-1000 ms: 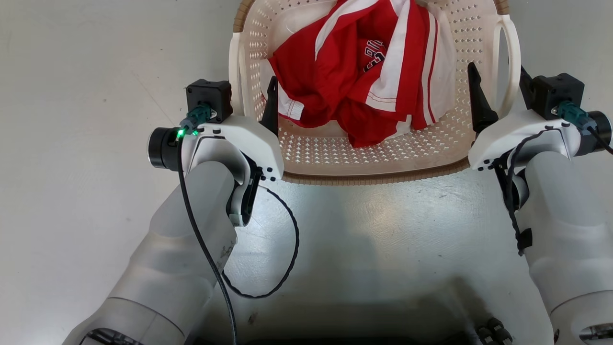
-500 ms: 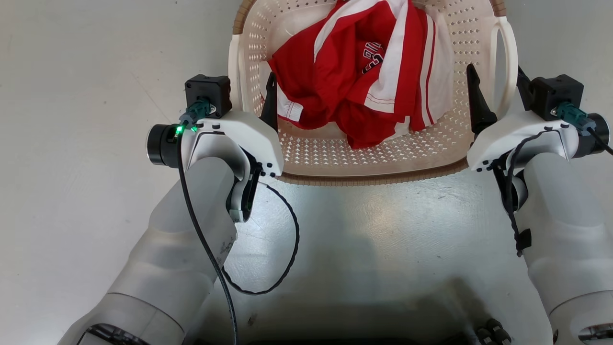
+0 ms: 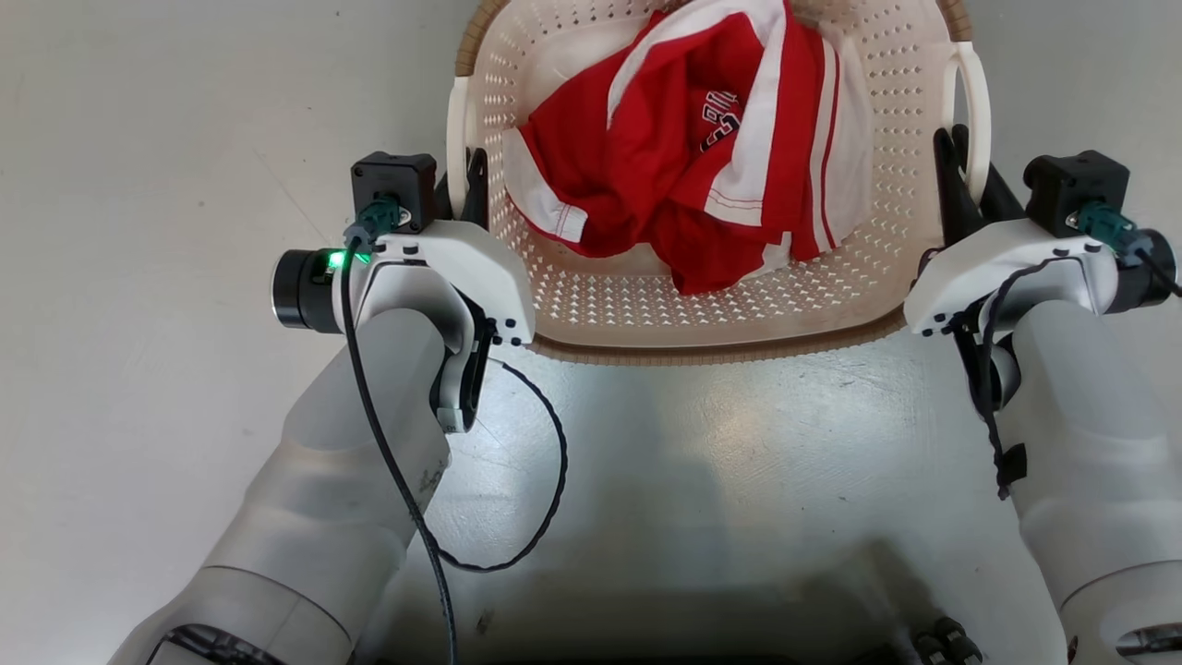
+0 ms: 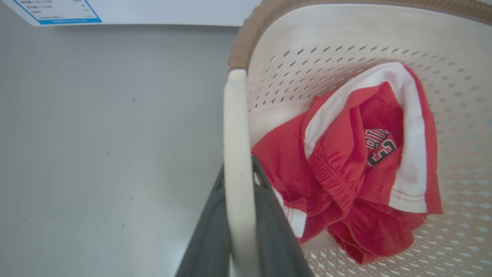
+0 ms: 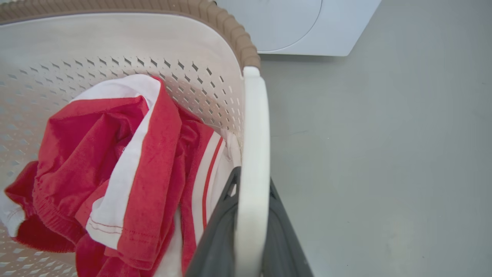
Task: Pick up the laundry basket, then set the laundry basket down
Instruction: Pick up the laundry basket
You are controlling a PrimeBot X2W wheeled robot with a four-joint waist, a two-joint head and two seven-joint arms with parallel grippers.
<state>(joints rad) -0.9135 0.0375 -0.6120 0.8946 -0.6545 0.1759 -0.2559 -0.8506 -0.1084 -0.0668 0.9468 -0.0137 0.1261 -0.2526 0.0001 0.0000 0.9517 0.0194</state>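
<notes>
**Operator:** State of the left gripper?

**Technician:** Clamped on the left handle. One dark finger bears on each face of the white loop, with no gap visible. The right gripper is clamped in the same way on the right handle.

**Operator:** Location of the laundry basket?

**Technician:** It spans between the two grippers, with a perforated wall directly inboard of each finger pair. Its base is still on the floor.

**Operator:** Contents?

**Technician:** One crumpled red and white garment. It lies inboard of both grippers, and its white edge reaches the wall just inside the right gripper. No other item is visible inside.

**Operator:** Probable faults from here?

**Technician:** In my judgement, three.
1. The handles are smooth and narrow, so an abrupt lift could let a loop slide through the fingers.
2. Unequal travel of the arms would tilt the basket and shift the garment toward the low side.
3. A white appliance stands beyond the right gripper's fingertips, so forward travel risks the far rim striking it.
</notes>
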